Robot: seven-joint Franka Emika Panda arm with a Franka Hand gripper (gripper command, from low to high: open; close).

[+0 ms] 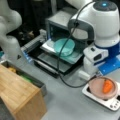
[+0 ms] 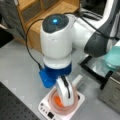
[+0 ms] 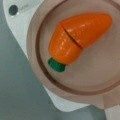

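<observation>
An orange toy carrot (image 3: 77,37) with a green stub lies in a shallow pink bowl (image 3: 100,82). The bowl rests on a white induction cooktop. In both front views the carrot (image 1: 107,86) (image 2: 58,100) and bowl (image 1: 96,87) (image 2: 53,105) sit at the bottom, on the cooktop (image 1: 111,103) (image 2: 46,108). My gripper (image 2: 66,100) hangs straight above the bowl and covers part of the carrot in a front view. No fingers show in the wrist view. Nothing appears to be held.
A silver-grey toaster oven (image 1: 56,23) stands open, with a teal bowl (image 1: 65,46) (image 2: 113,56) on its pulled-out tray. A wooden shelf unit (image 1: 17,92) (image 2: 50,10) stands nearby. A second grey arm (image 1: 8,27) is at a front view's left. A black cable (image 1: 60,67) trails over the table.
</observation>
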